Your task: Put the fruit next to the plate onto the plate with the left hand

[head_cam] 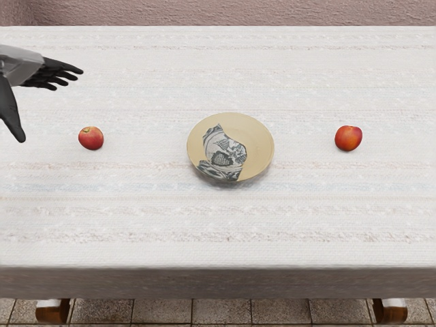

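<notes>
**Left hand open above the counter's far left, fruit not yet on the plate**

The left hand [28,76] came in from the left edge, over the far left part of the counter [218,225]. Its fingers [63,69] were spread apart and stretched towards the right, holding nothing. The thumb [11,112] hung down on its own, well apart from them.

Below the fingers and slightly to their right, the red fruit [90,137] sat on the counter, near the thumb tip but not touching it. It looked nearly round, so no long axis could be made out, and it was too small to tell which way its stem end pointed.

Farther right of the fingers lay the plate [262,133], a tan round dish with a grey-blue patterned patch in its middle. It held no fruit. The red fruit lay well apart from its left rim.

Farthest from the fingers, beyond the plate's right rim, a second fruit [348,137], red and orange, rested on the counter. It was roundish too, with no direction to read.
</notes>
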Motion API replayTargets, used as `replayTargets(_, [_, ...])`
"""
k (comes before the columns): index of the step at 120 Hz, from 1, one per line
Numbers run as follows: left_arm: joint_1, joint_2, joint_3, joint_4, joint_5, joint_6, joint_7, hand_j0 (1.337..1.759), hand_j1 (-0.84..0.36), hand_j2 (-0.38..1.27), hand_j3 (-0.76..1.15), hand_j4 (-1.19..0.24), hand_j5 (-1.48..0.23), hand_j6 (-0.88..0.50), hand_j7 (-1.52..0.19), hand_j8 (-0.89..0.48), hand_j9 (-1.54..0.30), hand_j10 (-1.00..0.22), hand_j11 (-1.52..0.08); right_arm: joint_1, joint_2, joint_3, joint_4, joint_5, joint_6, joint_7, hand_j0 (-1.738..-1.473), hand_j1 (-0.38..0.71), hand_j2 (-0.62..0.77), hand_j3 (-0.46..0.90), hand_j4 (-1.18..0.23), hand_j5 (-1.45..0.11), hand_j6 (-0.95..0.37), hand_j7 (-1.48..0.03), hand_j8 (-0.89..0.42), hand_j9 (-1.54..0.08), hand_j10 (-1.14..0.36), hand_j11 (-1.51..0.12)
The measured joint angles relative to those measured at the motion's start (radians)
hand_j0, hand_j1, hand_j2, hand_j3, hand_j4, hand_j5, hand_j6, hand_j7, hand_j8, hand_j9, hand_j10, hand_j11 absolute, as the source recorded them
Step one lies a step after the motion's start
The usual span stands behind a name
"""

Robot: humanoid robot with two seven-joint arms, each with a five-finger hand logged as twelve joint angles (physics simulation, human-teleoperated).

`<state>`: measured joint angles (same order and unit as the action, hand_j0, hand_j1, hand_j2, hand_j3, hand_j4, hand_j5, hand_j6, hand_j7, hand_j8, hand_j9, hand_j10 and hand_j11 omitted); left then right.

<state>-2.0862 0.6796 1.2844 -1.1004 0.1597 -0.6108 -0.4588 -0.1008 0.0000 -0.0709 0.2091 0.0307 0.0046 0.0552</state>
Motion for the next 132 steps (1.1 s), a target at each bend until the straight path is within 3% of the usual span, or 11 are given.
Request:
replayTargets(42, [0.006, -0.023, -0.052, 0.018, 0.076, 0.000, 0.001, 1.658, 0.35, 0.00, 0.00, 0.00, 0.00, 0.00, 0.00, 0.00, 0.00, 0.00, 0.00, 0.000, 0.000, 0.001, 0.000, 0.000, 0.000, 0.000, -1.658, -0.32, 0.00, 0.00, -0.02, -0.03, -0.02, -0.03, -0.02, -0.03, -0.02, -0.03])
replayTargets(54, [-0.063, -0.053, -0.087, 0.047, 0.187, 0.000, 0.017, 1.658, 0.35, 0.00, 0.00, 0.00, 0.00, 0.00, 0.00, 0.00, 0.00, 0.00, 0.00, 0.000, 0.000, 0.001, 0.000, 0.000, 0.000, 0.000, -1.658, -0.32, 0.00, 0.00, -0.02, -0.03, -0.02, -0.03, -0.02, -0.03, -0.02, -0.03])
replayTargets(67, [-0.091, -0.301, -0.047, 0.059, 0.235, 0.000, 0.091, 1.658, 0.35, 0.00, 0.00, 0.00, 0.00, 0.00, 0.00, 0.00, 0.00, 0.00, 0.00, 0.000, 0.000, 0.001, 0.000, 0.000, 0.000, 0.000, -1.658, -0.32, 0.00, 0.00, -0.02, -0.03, -0.02, -0.03, -0.02, -0.03, -0.02, -0.03])
replayTargets(88, [-0.077, -0.437, 0.092, 0.059, 0.061, 0.000, 0.141, 1.658, 0.35, 0.00, 0.00, 0.00, 0.00, 0.00, 0.00, 0.00, 0.00, 0.00, 0.00, 0.000, 0.000, 0.002, 0.000, 0.000, 0.000, 0.000, -1.658, -0.32, 0.00, 0.00, -0.02, -0.03, -0.02, -0.03, -0.02, -0.03, -0.02, -0.03])
replayTargets(94, [-0.041, -0.472, 0.124, 0.057, 0.018, 0.000, 0.151, 1.658, 0.34, 0.00, 0.00, -0.01, -0.01, -0.01, -0.01, -0.01, -0.01, -0.01, -0.01, 0.000, 0.000, 0.002, 0.000, 0.000, 0.000, 0.000, -1.658, -0.32, 0.00, 0.00, -0.02, -0.03, -0.02, -0.03, -0.02, -0.03, -0.02, -0.03])
replayTargets(102, [-0.027, -0.479, 0.147, 0.052, -0.057, 0.000, 0.222, 1.658, 0.33, 0.00, 0.00, -0.01, -0.02, -0.01, -0.02, -0.01, -0.02, -0.01, -0.02, 0.000, 0.000, 0.002, 0.000, 0.000, 0.000, 0.000, -1.658, -0.32, 0.00, 0.00, -0.02, -0.03, -0.02, -0.03, -0.02, -0.03, -0.02, -0.03])
replayTargets(114, [-0.026, -0.476, 0.161, 0.045, -0.223, 0.000, 0.405, 1.658, 0.32, 0.00, 0.00, -0.02, -0.03, -0.02, -0.03, -0.02, -0.03, -0.02, -0.03, 0.000, 0.000, 0.002, 0.000, 0.000, 0.000, 0.000, -1.658, -0.32, 0.00, 0.00, -0.02, -0.03, -0.02, -0.03, -0.02, -0.03, -0.02, -0.03])
replayTargets(132, [0.007, -0.483, 0.134, 0.036, -0.409, 0.023, 0.629, 1.658, 0.32, 0.00, 0.00, -0.03, -0.03, -0.03, -0.03, -0.03, -0.03, -0.03, -0.03, 0.000, 0.000, 0.002, 0.000, 0.000, 0.000, 0.000, -1.658, -0.32, 0.00, 0.00, -0.02, -0.03, -0.02, -0.03, -0.02, -0.03, -0.02, -0.03])
